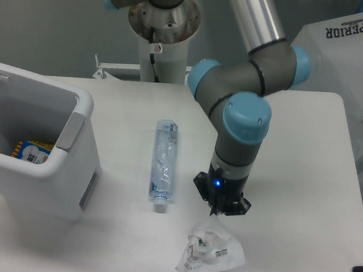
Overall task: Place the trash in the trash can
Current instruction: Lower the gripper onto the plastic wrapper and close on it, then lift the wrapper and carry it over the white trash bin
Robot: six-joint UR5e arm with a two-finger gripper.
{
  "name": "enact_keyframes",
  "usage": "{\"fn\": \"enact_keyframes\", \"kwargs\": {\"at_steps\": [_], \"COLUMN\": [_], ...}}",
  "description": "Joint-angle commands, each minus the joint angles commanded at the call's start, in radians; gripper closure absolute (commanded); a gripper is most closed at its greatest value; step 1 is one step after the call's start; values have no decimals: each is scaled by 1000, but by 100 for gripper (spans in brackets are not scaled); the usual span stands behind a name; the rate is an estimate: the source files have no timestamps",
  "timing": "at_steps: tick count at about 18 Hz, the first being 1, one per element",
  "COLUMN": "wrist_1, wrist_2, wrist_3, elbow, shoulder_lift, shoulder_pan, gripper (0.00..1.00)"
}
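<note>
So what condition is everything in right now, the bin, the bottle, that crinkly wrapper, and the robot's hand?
trash can: lid open, a colourful packet already inside.
bottle: crushed, capped, lying flat on the table.
wrapper: crumpled, hanging from the hand above the table.
hand: pointing down and shut on the wrapper.

The only word I can read is "SUPERIOR", printed in dark capitals and slanting upward on the white umbrella-like canopy (pixel 354 57) at the far right, while the small label on my base column (pixel 157 46) is too tiny to read.
</note>
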Motion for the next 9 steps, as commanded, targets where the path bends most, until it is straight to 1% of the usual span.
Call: {"fn": "enact_keyframes", "kwargs": {"at_steps": [3, 5, 9], "wrist_1": [-11, -17, -17], "wrist_2": [-83, -129, -209], "wrist_3": [-6, -38, -72], "elbow": [-2, -3, -6], "shoulder_lift": [78, 124, 190], "shoulder_pan": [0, 0, -3], "gripper": [100, 100, 100]}}
